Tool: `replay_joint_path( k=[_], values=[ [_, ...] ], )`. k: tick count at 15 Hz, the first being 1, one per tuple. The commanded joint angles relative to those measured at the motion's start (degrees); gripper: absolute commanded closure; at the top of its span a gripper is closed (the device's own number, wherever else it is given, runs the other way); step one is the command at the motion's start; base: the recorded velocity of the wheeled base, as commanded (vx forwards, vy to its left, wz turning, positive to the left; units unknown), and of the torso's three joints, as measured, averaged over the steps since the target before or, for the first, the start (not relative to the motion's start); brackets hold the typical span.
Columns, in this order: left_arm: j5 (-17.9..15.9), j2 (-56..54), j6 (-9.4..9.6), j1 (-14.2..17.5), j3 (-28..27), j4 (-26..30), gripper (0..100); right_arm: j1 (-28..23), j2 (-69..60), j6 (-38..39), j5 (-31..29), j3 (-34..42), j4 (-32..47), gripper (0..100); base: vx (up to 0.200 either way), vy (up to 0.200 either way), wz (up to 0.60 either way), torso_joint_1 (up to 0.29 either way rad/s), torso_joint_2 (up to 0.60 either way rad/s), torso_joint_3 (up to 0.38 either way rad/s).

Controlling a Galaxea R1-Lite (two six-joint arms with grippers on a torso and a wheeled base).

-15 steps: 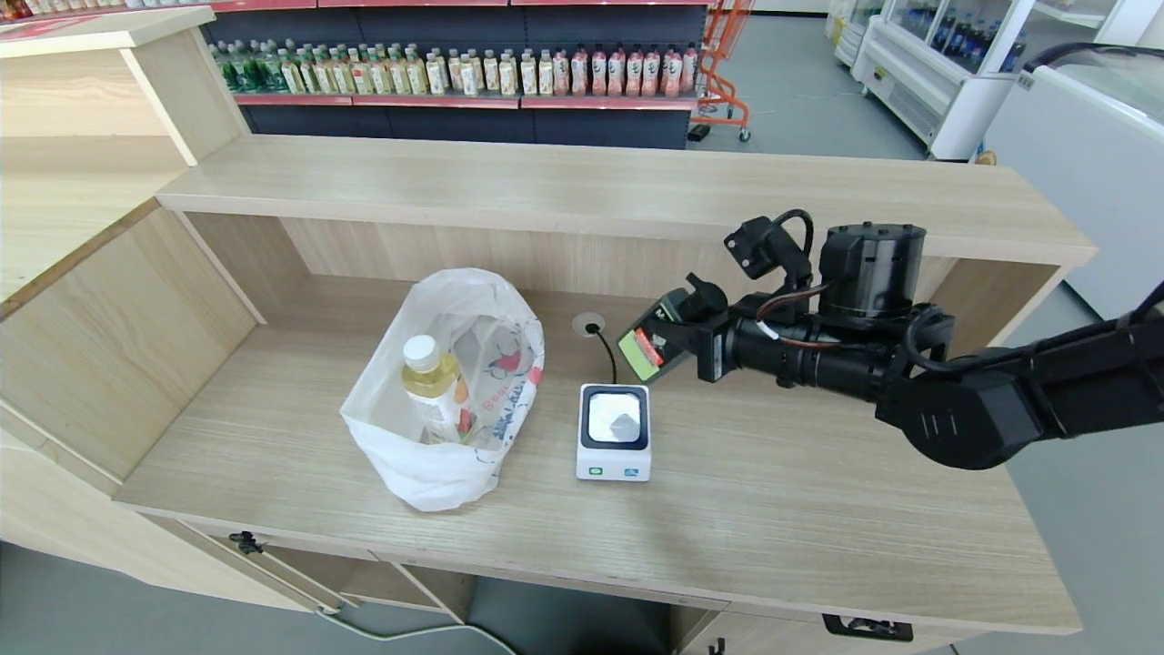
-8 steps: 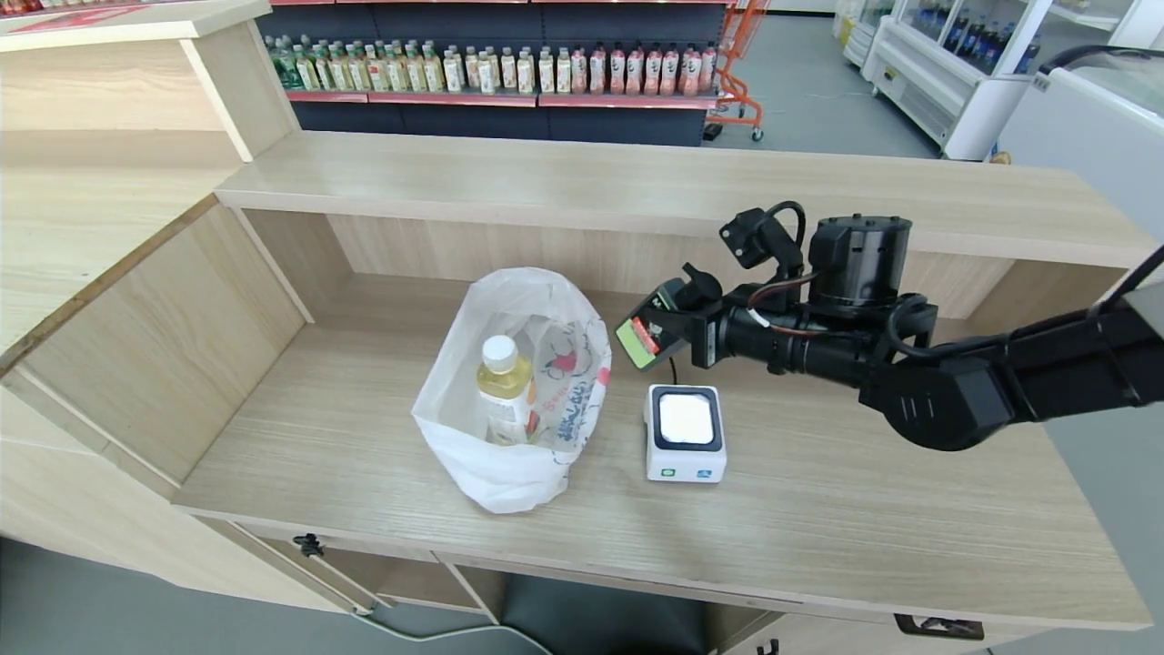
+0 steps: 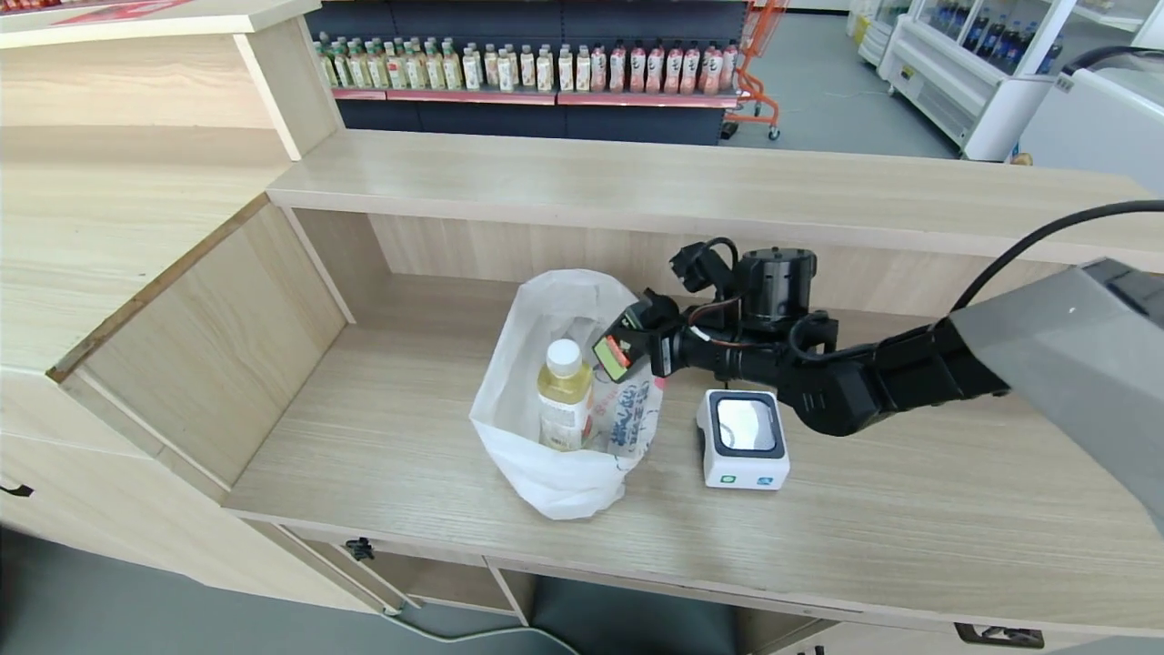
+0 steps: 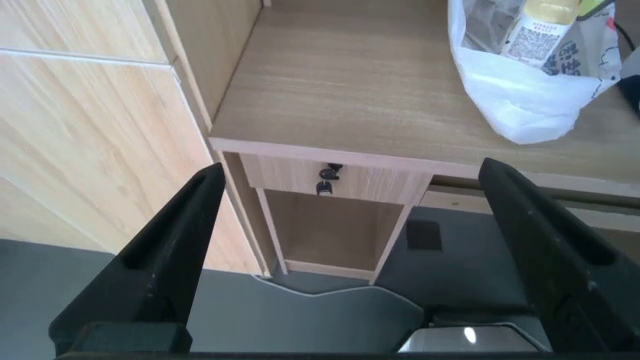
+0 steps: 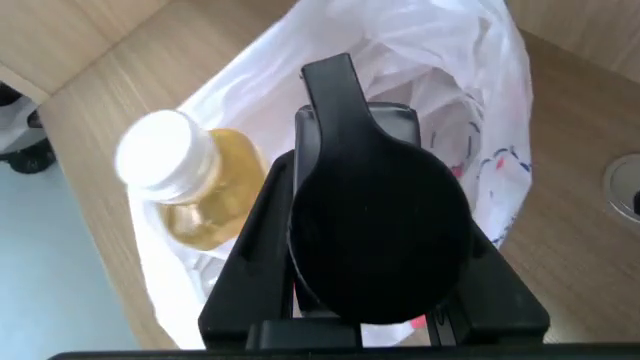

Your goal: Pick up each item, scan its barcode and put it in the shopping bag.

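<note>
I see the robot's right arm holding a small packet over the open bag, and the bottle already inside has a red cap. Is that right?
Not quite. The cap on the bottle is white, not red, as the head view shows. The rest stands: the right gripper holds a small packet over the open shopping bag, with the bottle already inside.

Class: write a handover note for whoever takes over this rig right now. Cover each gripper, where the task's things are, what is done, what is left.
Left gripper: open, empty, raised in front of the counter.
Right gripper: shut on a small green-and-red pack, held over the mouth of the shopping bag.
Scanner: on the counter beside the bag, on the robot's right.
Done: a bottle stands in the bag.
Left: drop the pack into the bag; whether it was scanned cannot be told.
</note>
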Motion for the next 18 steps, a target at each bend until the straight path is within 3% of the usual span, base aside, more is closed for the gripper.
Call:
replay_joint_path(
  k=[1, 7, 14, 18],
  values=[
    [0.01, 0.06, -0.01, -0.07, 0.0, -0.07, 0, 0.29, 5.08, -0.1, 0.13, -2.09, 0.06, 100, 0.0, 0.0, 0.0, 0.0, 0.0, 0.0],
    [0.01, 0.06, 0.43, -0.07, 0.0, -0.07, 0, 0.82, 9.22, -1.77, -0.14, -6.48, 0.15, 100, 0.0, 0.0, 0.0, 0.0, 0.0, 0.0],
    [0.01, 0.06, 0.43, -0.07, 0.0, -0.07, 0, 0.38, 10.8, -4.23, -0.4, -6.39, -0.29, 100, 0.0, 0.0, 0.0, 0.0, 0.0, 0.0],
    [0.01, 0.06, 0.43, -0.07, 0.0, -0.07, 0, -0.33, 13.08, -6.87, -0.14, -6.39, -6.18, 100, 0.0, 0.0, 0.0, 0.0, 0.0, 0.0]
  ],
)
